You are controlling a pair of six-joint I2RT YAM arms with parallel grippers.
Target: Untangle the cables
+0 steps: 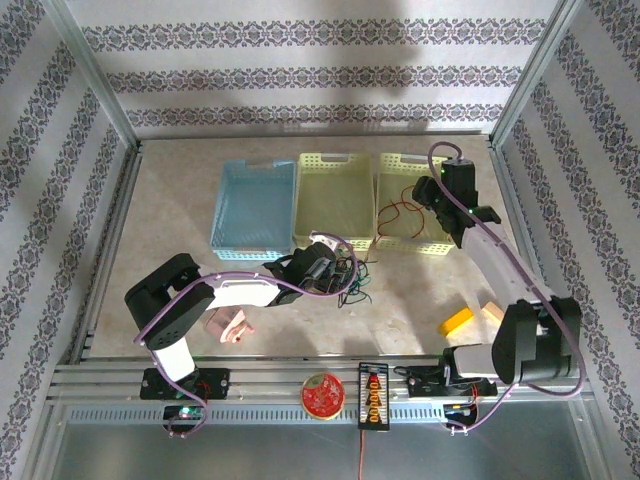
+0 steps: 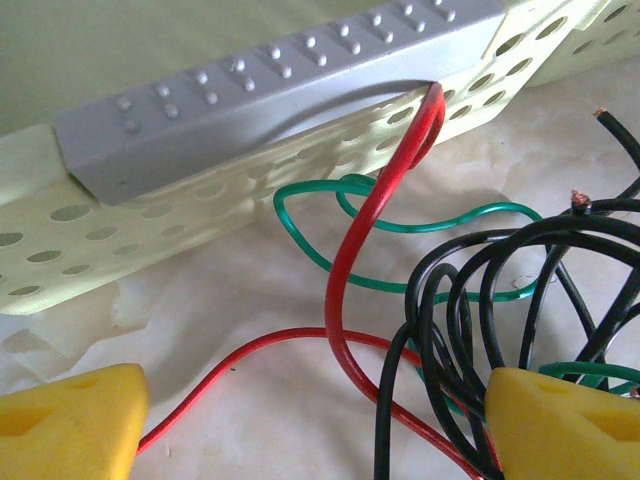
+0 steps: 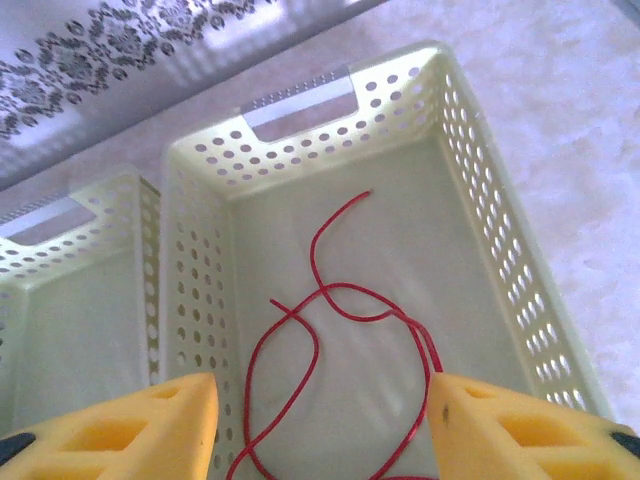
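Fingers [image 2: 70, 415] of the left gripper [image 2: 310, 430], tipped in yellow foam, stand wide apart low over the table with nothing pinched between them. The cables lie in the gap as one knot just in front of a basket. A thin red wire [image 2: 338, 290] rises in a tall loop and crosses a thin green wire [image 2: 470, 213], while several coils of thin black wire [image 2: 423, 300] bunch against the right-hand fingertip. I judge the step in hand to be picking one strand out of this knot. The red loop looks the best choice, since it stands apart from the black coils. The grip should close on it alone and draw it away slowly, watching that the green loop it crosses does not come along. Behind the knot is the perforated wall of the pale yellow-green plastic basket [image 2: 150, 230]. The top of the red loop passes under its rim, and whether it is hooked there is hard to tell. The lower runs of all three colours are cut off at the frame edge, and I cannot tell whether the black coils touch the fingertip or merely pass behind it. Farther off, the right gripper [image 3: 320, 430] hovers, also spread and empty, above a second perforated pale yellow basket [image 3: 480, 200], where a red wire [image 3: 314, 255] leading from the knot lies on the floor.
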